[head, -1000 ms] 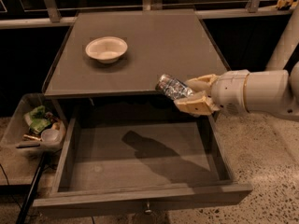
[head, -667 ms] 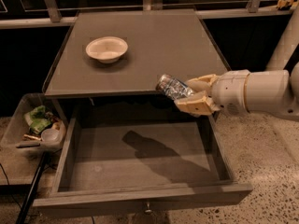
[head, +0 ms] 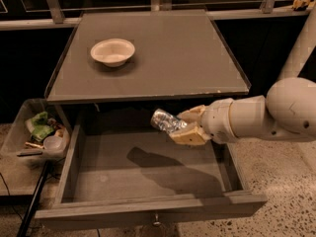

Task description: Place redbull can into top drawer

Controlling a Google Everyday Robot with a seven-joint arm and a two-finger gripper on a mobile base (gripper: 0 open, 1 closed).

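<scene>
The redbull can (head: pixel 165 121) is a slim shiny silver can, held lying tilted with its free end pointing left. My gripper (head: pixel 187 126) is shut on the can and comes in from the right on a white arm. It holds the can in the air above the open top drawer (head: pixel 98 179), over its back right part and just below the tabletop's front edge. The drawer is a wide shallow grey box, pulled fully out, with a small knob (head: pixel 156 222) on its front panel. The arm's shadow lies on the drawer floor.
A grey table (head: pixel 163 58) stands above the drawer, with a white round bowl (head: pixel 112 51) at its back left. A clear plastic bin of rubbish (head: pixel 34 132) sits left of the drawer. A dark pole (head: pixel 32 201) leans at lower left. Speckled floor lies to the right.
My gripper with the can has moved down and to the left, from level with the tabletop's front edge to over the open drawer.
</scene>
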